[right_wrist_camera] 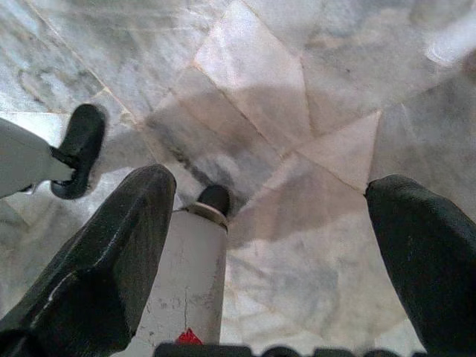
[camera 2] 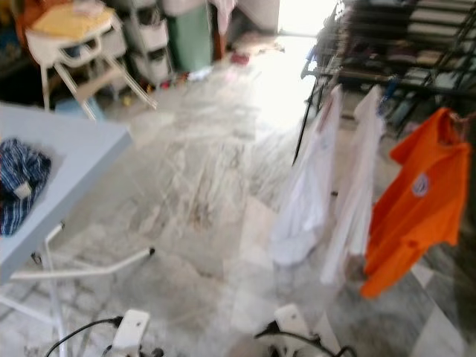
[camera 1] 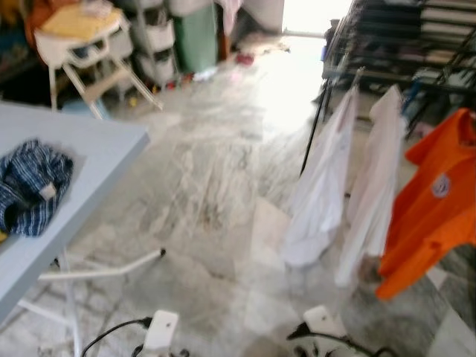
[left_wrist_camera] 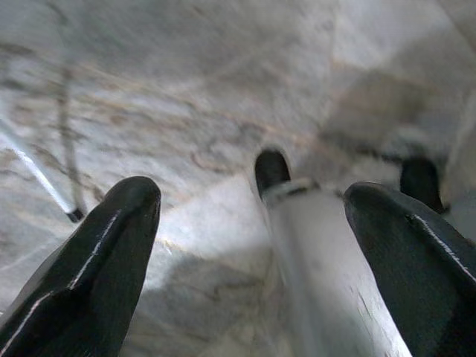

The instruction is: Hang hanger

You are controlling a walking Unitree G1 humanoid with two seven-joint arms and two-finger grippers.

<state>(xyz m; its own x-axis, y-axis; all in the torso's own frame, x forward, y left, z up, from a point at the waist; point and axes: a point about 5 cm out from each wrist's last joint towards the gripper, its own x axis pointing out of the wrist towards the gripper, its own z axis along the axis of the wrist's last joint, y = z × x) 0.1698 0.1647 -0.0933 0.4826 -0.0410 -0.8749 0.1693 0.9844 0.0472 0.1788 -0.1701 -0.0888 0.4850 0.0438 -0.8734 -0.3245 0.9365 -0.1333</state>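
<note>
No legible text, number or brand was found. The orange shirt (camera 1: 435, 208) bore a small round pale badge (camera 1: 441, 185) on its chest, too blurred to read. The checked cloth (camera 1: 30, 186) on the table (camera 1: 97, 160) carried a small pale tag (camera 1: 47, 192), likewise unreadable.
</note>
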